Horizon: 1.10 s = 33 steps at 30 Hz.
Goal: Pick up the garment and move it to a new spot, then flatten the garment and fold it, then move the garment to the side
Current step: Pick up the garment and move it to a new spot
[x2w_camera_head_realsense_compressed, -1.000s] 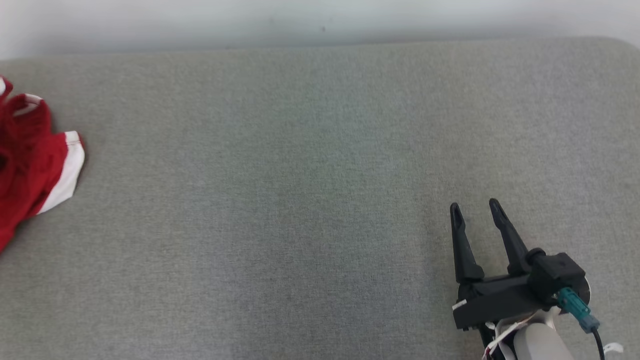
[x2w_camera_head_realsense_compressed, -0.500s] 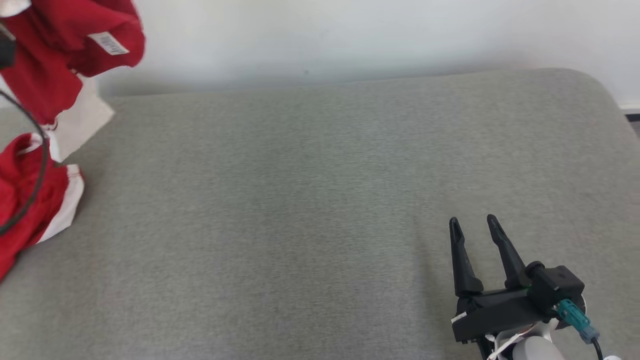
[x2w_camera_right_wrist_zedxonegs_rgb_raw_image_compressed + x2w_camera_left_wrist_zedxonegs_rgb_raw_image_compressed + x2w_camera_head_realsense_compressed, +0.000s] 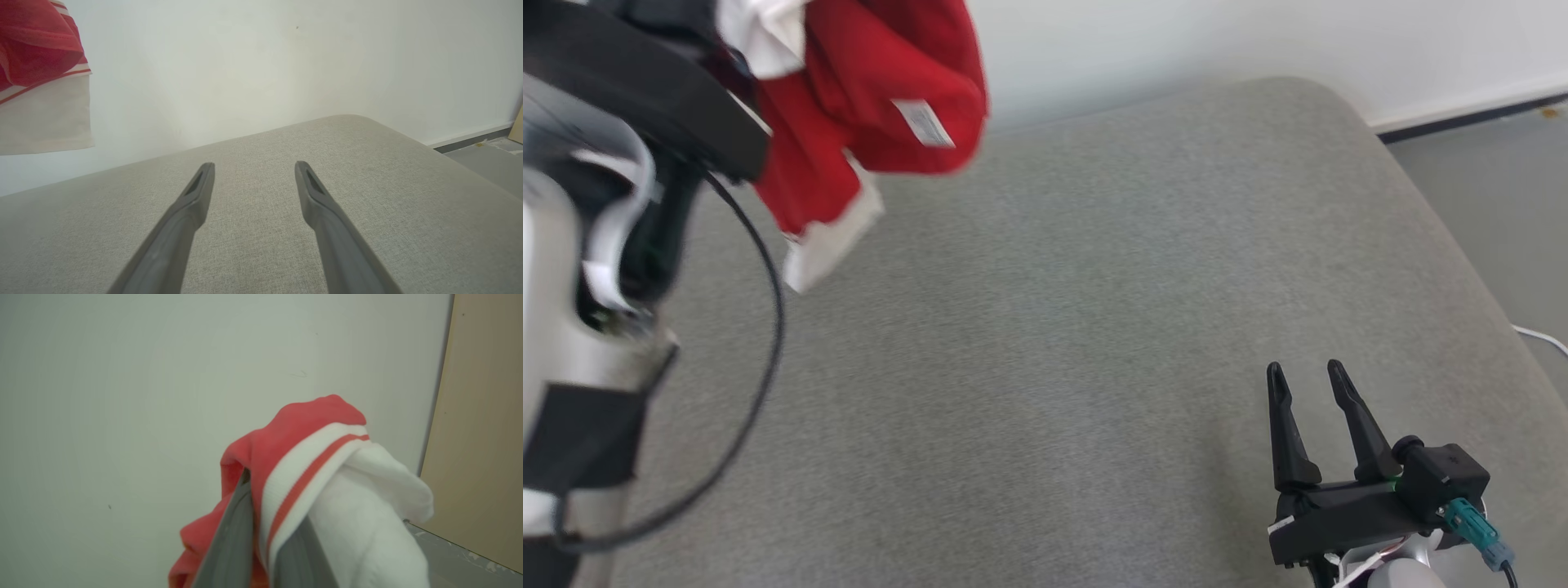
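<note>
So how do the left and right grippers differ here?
The left gripper is shut on the garment; the right gripper is open and empty. The left gripper is raised, with the garment hanging clear of the cushion; the right gripper is low over the cushion. The left gripper points at the wall; the right gripper points along the cushion. Both have two long dark fingers.

I see a plain white wall (image 3: 1176, 41) behind the grey fabric-covered counter (image 3: 1094, 343), with a dark skirting strip (image 3: 1462, 118) along the wall's foot. Grey floor (image 3: 1503, 196) lies to the right, and there is a beige panel (image 3: 482, 437).
</note>
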### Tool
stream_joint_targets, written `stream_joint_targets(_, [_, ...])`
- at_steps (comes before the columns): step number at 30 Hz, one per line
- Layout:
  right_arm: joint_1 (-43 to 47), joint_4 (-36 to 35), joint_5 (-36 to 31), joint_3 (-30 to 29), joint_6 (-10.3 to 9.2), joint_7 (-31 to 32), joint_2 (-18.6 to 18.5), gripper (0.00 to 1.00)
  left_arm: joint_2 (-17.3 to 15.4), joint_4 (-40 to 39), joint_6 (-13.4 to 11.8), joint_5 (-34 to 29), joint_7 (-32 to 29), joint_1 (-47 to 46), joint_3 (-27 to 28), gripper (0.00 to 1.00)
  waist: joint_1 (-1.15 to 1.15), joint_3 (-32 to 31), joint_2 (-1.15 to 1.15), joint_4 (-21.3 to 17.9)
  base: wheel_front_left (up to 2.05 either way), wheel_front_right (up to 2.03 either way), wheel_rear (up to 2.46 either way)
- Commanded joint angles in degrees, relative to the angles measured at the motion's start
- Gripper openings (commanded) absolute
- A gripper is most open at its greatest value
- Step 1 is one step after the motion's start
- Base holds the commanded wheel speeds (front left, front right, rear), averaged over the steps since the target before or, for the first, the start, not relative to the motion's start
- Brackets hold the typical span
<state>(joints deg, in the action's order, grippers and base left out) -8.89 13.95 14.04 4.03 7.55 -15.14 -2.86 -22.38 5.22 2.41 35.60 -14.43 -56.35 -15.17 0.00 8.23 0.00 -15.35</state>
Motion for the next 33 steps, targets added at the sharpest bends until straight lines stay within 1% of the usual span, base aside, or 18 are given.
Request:
stream_joint_targets(1, [0.8, -0.03, 0.24, -0.29, -0.12, -0.02, -0.03, 1.0, 1.0, -1.71, -0.5, 0.98, -0.27, 2.18, -0.48, 0.0, 0.0, 1.18, 0.0, -3.42, 0.0, 0.0, 0.0])
stream_joint_targets(5, [0.69, -0.2, 0.28, -0.56, -0.12, -0.01, -0.02, 1.0, 2.91, -4.52, -1.52, 1.86, 0.09, 8.0, -2.09, 0.0, 0.0, 1.56, 0.0, -4.08, 0.0, 0.0, 0.0])
stream_joint_targets(6, [0.7, -0.17, 0.27, -0.63, -0.12, -0.01, -0.01, 1.0, 3.79, -4.74, -1.75, 2.55, 0.32, 9.92, -2.5, 0.0, 0.0, 1.61, 0.0, -4.12, 0.0, 0.0, 0.0])
stream_joint_targets(10, [-0.16, 0.06, 0.02, -0.29, -0.12, -0.01, -0.02, 1.0, 5.43, -2.65, -1.98, 2.91, 2.17, 16.82, -4.3, 0.0, 0.0, 1.92, 0.0, -4.02, 0.0, 0.0, 0.0])
stream_joint_targets(14, [-0.61, 0.17, -0.16, 0.3, -0.12, -0.01, -0.05, 1.0, 6.46, 3.43, -1.49, 2.55, 4.84, 23.3, -6.39, 0.0, 0.0, 2.11, 0.0, -4.04, 0.0, 0.0, 0.0])
stream_joint_targets(17, [-1.18, 0.32, 0.0, 1.19, -0.12, -0.01, -0.03, 1.0, 6.26, 9.57, -0.7, 0.52, 6.57, 26.85, -8.91, 0.0, 0.0, 2.25, 0.0, -4.07, 0.0, 0.0, 0.0])
stream_joint_targets(20, [-1.28, 0.66, -0.1, 1.63, -0.12, -0.01, -0.06, 1.0, 7.23, 15.84, 0.19, 0.26, 8.5, 28.76, -10.53, 0.0, 0.0, 2.21, 0.0, -3.94, 0.0, 0.0, 0.0])
stream_joint_targets(23, [-0.85, 0.88, -0.58, 1.88, -0.12, -0.01, -0.04, 1.0, 8.14, 21.07, 0.93, -0.51, 10.49, 28.64, -11.5, 0.0, 0.0, 1.76, 0.0, -3.37, 0.0, 0.0, 0.0])
stream_joint_targets(24, [-0.65, 0.92, -0.7, 1.83, -0.12, -0.01, -0.05, 1.0, 8.48, 22.22, 1.18, -0.88, 11.33, 28.16, -11.81, 0.07, 0.0, 1.47, 0.0, -3.11, 0.0, 0.0, 0.0])
stream_joint_targets(25, [-0.45, 1.02, -0.94, 1.79, -0.12, -0.01, -0.05, 1.0, 8.7, 23.12, 1.18, -1.46, 12.34, 27.51, -12.11, 0.83, 0.0, 1.15, 0.0, -2.85, 0.0, 0.0, 0.0])
stream_joint_targets(26, [-0.19, 1.1, -1.09, 1.59, -0.12, -0.01, -0.07, 1.0, 9.14, 23.83, 1.42, -1.46, 13.38, 26.94, -12.16, 0.98, 0.0, 0.68, 0.0, -2.46, 0.0, 0.0, 0.0])
stream_joint_targets(27, [0.06, 1.14, -1.2, 1.53, -0.12, -0.01, -0.06, 1.0, 9.66, 24.44, 1.64, -1.32, 14.19, 26.54, -12.13, 1.0, 0.0, 0.21, 0.0, -2.12, 0.0, 0.0, 0.0])
stream_joint_targets(30, [1.16, 1.49, -1.73, 1.16, -0.12, -0.02, -0.05, 1.0, 10.47, 24.61, 2.07, -1.1, 16.59, 25.6, -12.02, 1.0, 0.0, -1.69, 0.0, -0.92, 0.0, 0.0, 0.0])
stream_joint_targets(31, [1.83, 1.71, -2.05, 0.76, -0.12, -0.01, -0.06, 1.0, 10.93, 24.08, 2.29, -0.75, 17.57, 25.4, -11.97, 1.0, 0.0, -3.12, 0.0, 0.04, 0.0, 0.0, 0.0])
stream_joint_targets(33, [2.08, 1.74, -2.19, 0.58, -0.12, -0.01, -0.07, 1.0, 11.04, 23.51, 2.43, -0.62, 17.86, 25.2, -11.98, 1.0, 0.0, -3.72, 0.0, 0.62, 0.0, 0.0, 0.0])
